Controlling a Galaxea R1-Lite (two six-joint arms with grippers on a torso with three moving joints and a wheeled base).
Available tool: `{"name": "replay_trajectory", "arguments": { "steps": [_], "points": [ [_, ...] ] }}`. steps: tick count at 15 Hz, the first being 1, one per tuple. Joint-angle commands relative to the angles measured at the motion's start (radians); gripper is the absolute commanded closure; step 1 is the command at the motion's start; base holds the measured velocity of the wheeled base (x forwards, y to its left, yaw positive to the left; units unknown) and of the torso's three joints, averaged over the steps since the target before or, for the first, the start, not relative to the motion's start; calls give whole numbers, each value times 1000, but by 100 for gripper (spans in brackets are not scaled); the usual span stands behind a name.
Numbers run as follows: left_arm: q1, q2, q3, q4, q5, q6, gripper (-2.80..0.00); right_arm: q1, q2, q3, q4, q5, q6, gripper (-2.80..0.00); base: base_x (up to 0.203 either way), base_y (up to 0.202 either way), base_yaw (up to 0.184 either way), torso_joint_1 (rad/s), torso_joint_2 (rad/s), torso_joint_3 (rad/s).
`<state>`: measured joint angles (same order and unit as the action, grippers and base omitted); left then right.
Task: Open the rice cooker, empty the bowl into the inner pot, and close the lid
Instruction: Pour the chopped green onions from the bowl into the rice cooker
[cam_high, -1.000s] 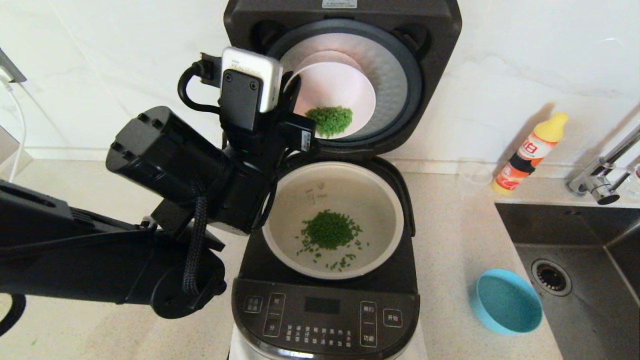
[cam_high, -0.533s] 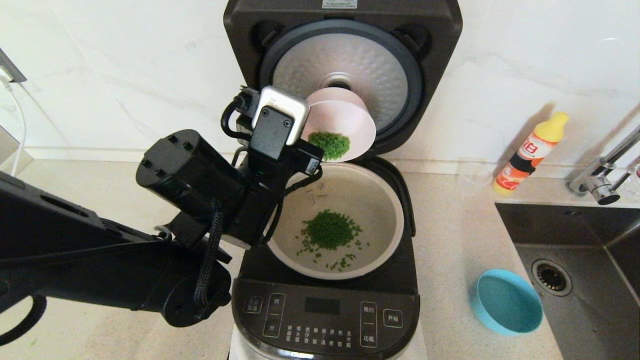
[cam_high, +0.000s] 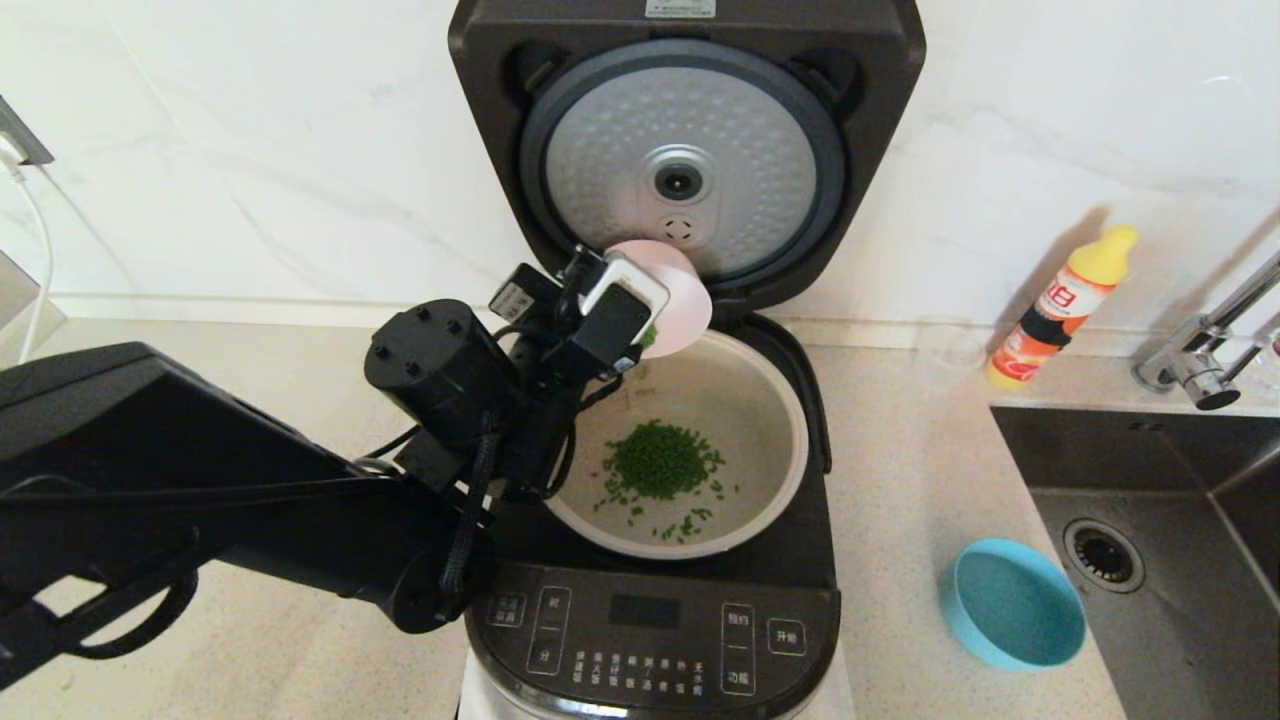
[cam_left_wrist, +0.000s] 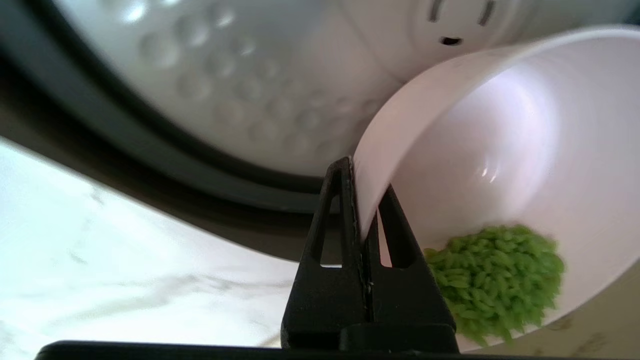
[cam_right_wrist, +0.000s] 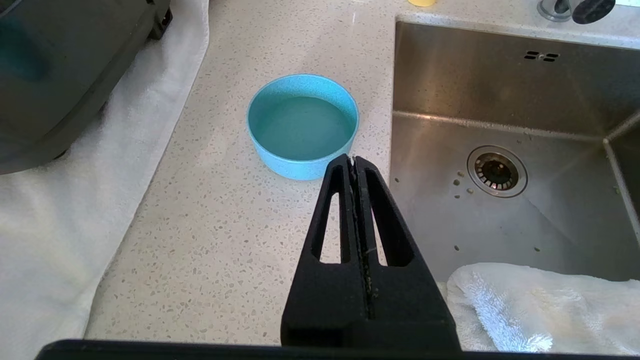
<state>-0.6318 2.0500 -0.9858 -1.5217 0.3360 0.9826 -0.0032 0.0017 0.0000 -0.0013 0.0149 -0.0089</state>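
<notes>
The black rice cooker (cam_high: 650, 620) stands open, its lid (cam_high: 685, 160) upright with the dimpled silver disc facing me. The inner pot (cam_high: 775, 470) holds a pile of green grains (cam_high: 660, 465). My left gripper (cam_left_wrist: 357, 200) is shut on the rim of a pink bowl (cam_high: 685, 300), one finger inside and one outside. The bowl hangs tilted over the pot's back left rim. Green grains (cam_left_wrist: 495, 280) still lie in the bowl (cam_left_wrist: 500, 150). My right gripper (cam_right_wrist: 354, 165) is shut and empty over the counter, out of the head view.
A blue bowl (cam_high: 1012, 602) sits with water in it on the counter right of the cooker, beside the steel sink (cam_high: 1150, 560). An orange bottle (cam_high: 1060, 305) and a tap (cam_high: 1200, 370) stand at the back right. A white towel (cam_right_wrist: 75, 200) lies under the cooker.
My left arm has come down with the pink bowl, from in front of the lid's disc to just above the pot's back rim. The right arm has not moved.
</notes>
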Motion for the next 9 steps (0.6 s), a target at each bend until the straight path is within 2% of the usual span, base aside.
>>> {"name": "replay_trajectory", "arguments": {
  "steps": [1,3,5,9],
  "points": [
    [13,35,-22,-8,28,58,0,0,0,2,1,0,0,0,0,0,0,0,0,0],
    [18,41,-67,-8,81,93,0,0,0,1,0,0,0,0,0,0,0,0,0,0],
    [20,39,-106,-8,89,127,0,0,0,2,0,0,0,0,0,0,0,0,0,0],
    [17,9,-107,-8,87,143,0,0,0,2,1,0,0,0,0,0,0,0,0,0]
  ]
}}
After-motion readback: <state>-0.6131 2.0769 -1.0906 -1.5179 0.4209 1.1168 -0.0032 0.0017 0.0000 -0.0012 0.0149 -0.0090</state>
